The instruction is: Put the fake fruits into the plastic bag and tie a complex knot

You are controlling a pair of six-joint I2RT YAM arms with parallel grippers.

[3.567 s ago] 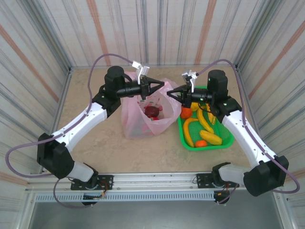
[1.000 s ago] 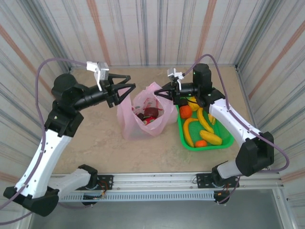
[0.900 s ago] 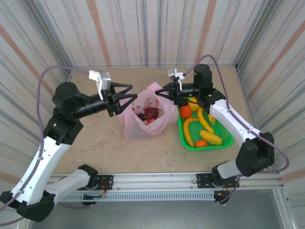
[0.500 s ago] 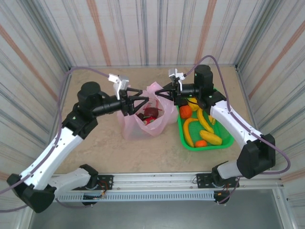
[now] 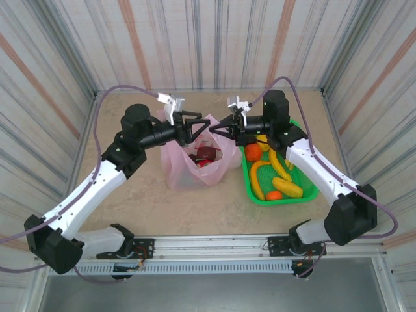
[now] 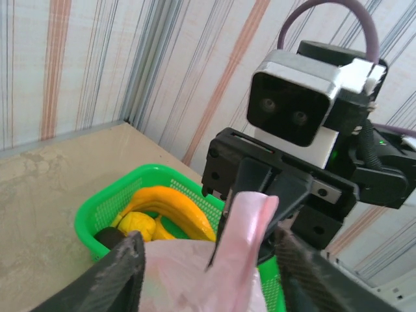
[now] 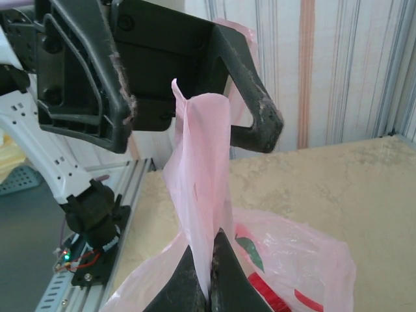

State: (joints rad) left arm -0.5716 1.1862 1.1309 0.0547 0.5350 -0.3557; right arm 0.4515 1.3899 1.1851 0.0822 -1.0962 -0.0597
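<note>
2 arms meet over the table. 1 pink plastic bag [image 5: 188, 168] sags just below both grippers, its mouth open. 1 green basket [image 5: 286, 199] lies below and behind the right gripper [image 5: 218, 127]. That gripper is clamped tight on 1 loop handle [image 7: 201, 162] of the bag, pulling it up into a thin strip. The left gripper [image 5: 203, 127] has its jaws apart, 1 on each side of the raised strip.

The basket holds 3 bananas [image 5: 281, 166] and 2 orange balls [image 5: 253, 153]; a yellow piece right under the right arm is partly covered. In the bag I count 2 red pieces [image 5: 207, 153]; anything deeper is blurred by the plastic.
</note>
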